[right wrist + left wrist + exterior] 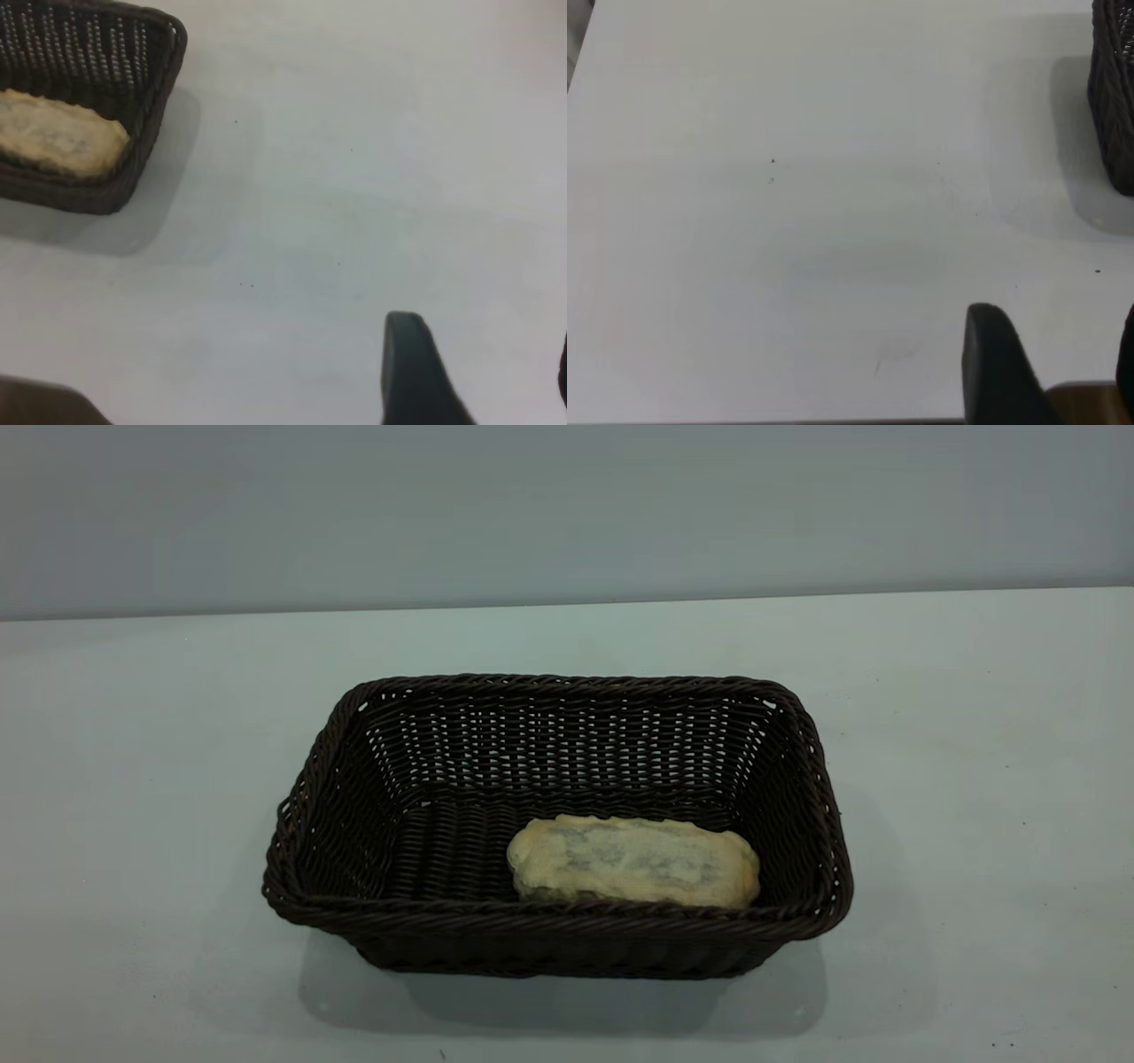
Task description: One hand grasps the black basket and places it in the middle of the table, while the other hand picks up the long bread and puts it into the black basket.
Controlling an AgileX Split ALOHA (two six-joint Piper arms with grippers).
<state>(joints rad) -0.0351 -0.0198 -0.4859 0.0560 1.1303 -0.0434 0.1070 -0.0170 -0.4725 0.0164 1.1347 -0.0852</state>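
Note:
The black basket [558,828] stands in the middle of the table [974,735]. The long bread [634,861] lies inside it near the front right, pale flat face up. Neither arm shows in the exterior view. In the left wrist view my left gripper [1052,329] is open and empty over bare table, with the basket's wall [1113,88] far off at the frame's edge. In the right wrist view my right gripper [478,341] is open and empty over bare table, well away from the basket [97,106] and the bread [60,133].
A plain grey wall stands behind the table's back edge [567,602]. A few tiny dark specks [772,161] dot the tabletop.

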